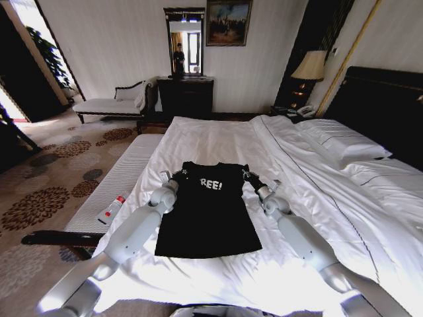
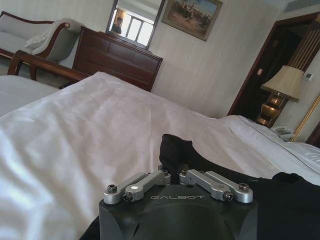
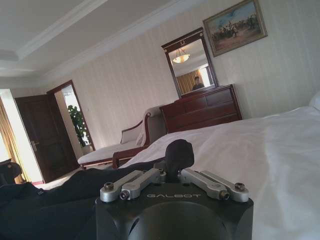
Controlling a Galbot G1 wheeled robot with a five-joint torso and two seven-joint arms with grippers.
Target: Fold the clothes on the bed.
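Black soft fabric, the clothes (image 1: 210, 210) are held with their upper part raised off the white sheet of the bed (image 1: 218, 142), chest lettering upward, the hem end nearer the robot and the sleeves at the far end. Each sleeve sits at a claw.

Left gripper (image 1: 166, 178) is at the garment's left sleeve; in the left wrist view a fold of black cloth (image 2: 176, 150) rises between its fingertips, and the fingers (image 2: 145, 181) are drawn in close on it, so it pinches the sleeve (image 2: 172, 175).

Right gripper (image 1: 269, 187) is at the opposite sleeve. In the right wrist view a bunched black tuft (image 3: 179, 152) stands up just past its tips (image 3: 170, 175), with the fingers (image 3: 207, 182) pulled together around it; it appears to be pinching that sleeve, though the contact itself is hidden behind the tuft.

Between the two claws stretches the shirt's upper edge, with the body of the garment running back from them toward the robot.

Beyond the claws, white bedding runs to a dark dresser (image 1: 185, 98) with a mirror (image 1: 184, 39) against the wall. Out past the left gripper, off the bed's edge, a white-cushioned bench (image 1: 109, 191) carries a small bottle (image 1: 112, 209). Out past the right gripper lie pillows (image 1: 340, 142) and a dark headboard (image 1: 386, 109).
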